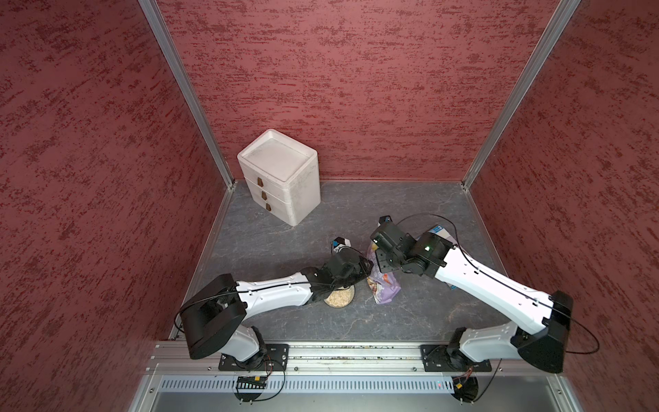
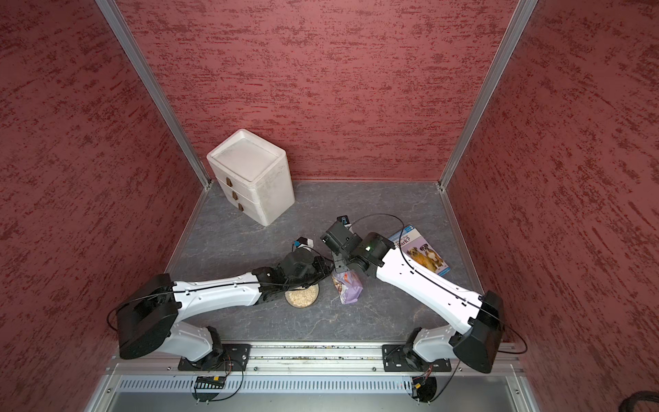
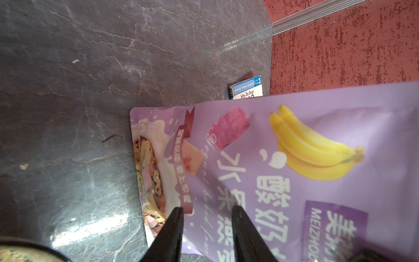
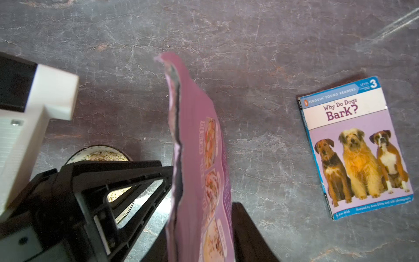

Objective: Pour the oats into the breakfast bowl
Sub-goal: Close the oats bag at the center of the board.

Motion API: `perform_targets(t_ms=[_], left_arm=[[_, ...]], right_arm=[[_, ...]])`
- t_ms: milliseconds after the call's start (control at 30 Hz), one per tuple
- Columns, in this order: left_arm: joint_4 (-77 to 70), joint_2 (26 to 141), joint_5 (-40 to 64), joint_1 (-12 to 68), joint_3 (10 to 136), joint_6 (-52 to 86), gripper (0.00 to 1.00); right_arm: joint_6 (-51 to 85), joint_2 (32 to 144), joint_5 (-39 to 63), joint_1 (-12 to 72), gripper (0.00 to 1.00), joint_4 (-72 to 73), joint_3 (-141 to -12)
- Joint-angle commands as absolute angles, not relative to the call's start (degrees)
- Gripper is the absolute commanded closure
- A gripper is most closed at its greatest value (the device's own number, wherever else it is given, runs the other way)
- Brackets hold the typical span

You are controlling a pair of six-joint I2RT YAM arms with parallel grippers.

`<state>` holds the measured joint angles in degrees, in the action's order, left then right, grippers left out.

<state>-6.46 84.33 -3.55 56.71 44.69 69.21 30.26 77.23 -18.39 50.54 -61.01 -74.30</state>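
The lilac pouch of oats stands mid-table with its torn top edge up, seen edge-on in the right wrist view. My right gripper reaches down over that top and is closing on the pouch, a finger on each side. To the pouch's left the breakfast bowl holds pale oats and is partly hidden under my left wrist. My left gripper is part shut, its fingertips at the pouch's printed front, with the pouch between them.
A blue book with dogs on its cover lies flat to the right behind my right arm. A tall white three-drawer box stands at the back left. Stray flakes lie on the grey table. Red walls enclose three sides.
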Motion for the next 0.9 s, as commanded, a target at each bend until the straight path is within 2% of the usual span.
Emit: perform_targets(t_ms=[0,33,200,433,500,667,833,867], left_arm=[[-6.5,84.7,-3.7,57.1,46.2,69.1,0.61],[-6.5,84.6,-3.7,57.1,46.3,69.1,0.61],[-6.3,84.9,-3.6,57.0,46.6,69.0,0.61],[-5.8,85.1,-3.5,57.1,47.0,69.1,0.61],[-6.2,85.2,-3.6,57.1,46.9,69.1,0.61],[-6.5,85.4,-3.4,57.1,46.9,69.1,0.61],[-6.4,85.4,-3.4,57.1,47.0,69.2,0.61],[-6.4,85.4,-3.3,57.1,47.0,69.2,0.61]], right_arm=[[32.0,74.3,-16.8,50.9,0.64,-62.2,-72.7],[32.1,74.0,-16.1,50.9,0.67,-61.8,-72.2],[32.5,74.8,-14.4,51.6,1.0,-61.7,-72.0],[34.0,73.1,-17.4,53.1,1.0,-62.4,-72.2],[34.5,72.7,-17.0,53.1,0.86,-63.3,-72.1],[36.0,71.2,-15.6,53.2,0.7,-64.1,-69.2],[36.5,69.9,-14.4,53.4,0.77,-63.9,-67.8],[36.6,69.9,-14.1,53.5,0.88,-63.9,-67.9]])
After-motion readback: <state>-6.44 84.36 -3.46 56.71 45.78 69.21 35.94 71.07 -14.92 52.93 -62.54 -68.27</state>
